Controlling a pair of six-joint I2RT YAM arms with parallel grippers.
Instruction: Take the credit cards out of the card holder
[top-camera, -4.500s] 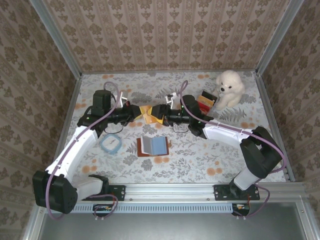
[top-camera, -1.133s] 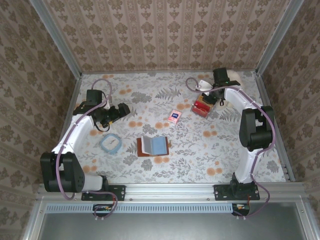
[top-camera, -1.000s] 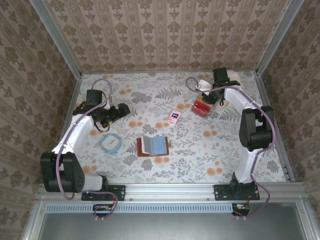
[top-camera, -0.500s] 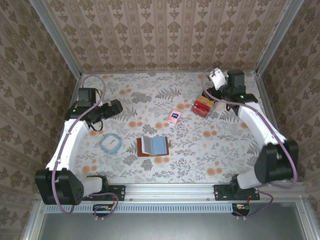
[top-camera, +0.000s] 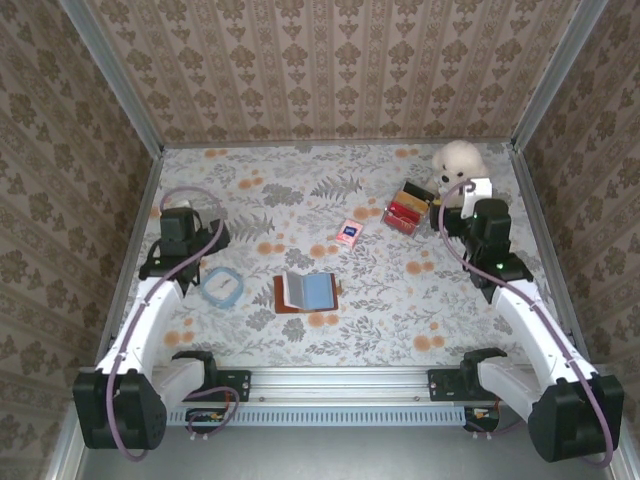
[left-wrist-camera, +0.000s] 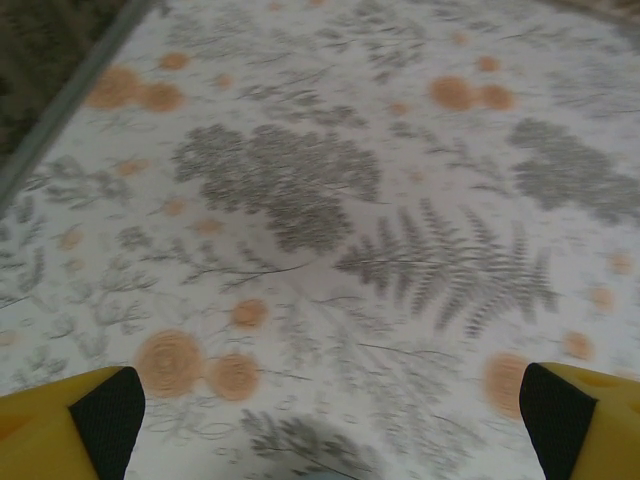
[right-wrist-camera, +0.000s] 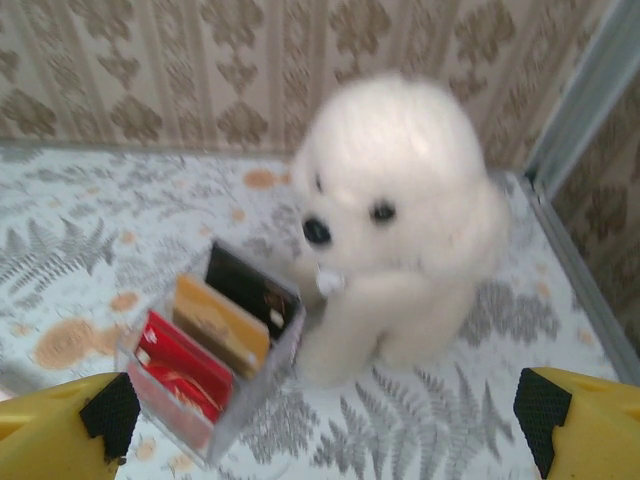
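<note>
Table (top-camera: 400, 300): unchanged. Both arms have folded back toward the near edge since half a second ago. Left gripper (left-wrist-camera: 330, 412) and right gripper (right-wrist-camera: 328, 418): fingers spread wide, nothing between them. Plush dog (top-camera: 458, 165), earlier screened by the right arm, is now in the open. Card holder (top-camera: 307, 292) lies open near table centre, unmoved. Clear box (top-camera: 405, 210) of cards just beside the dog. Blue ring (top-camera: 221, 285) left of the holder. Loose card (top-camera: 348, 232) between holder and box, unmoved. Holder's pockets too small to read.
</note>
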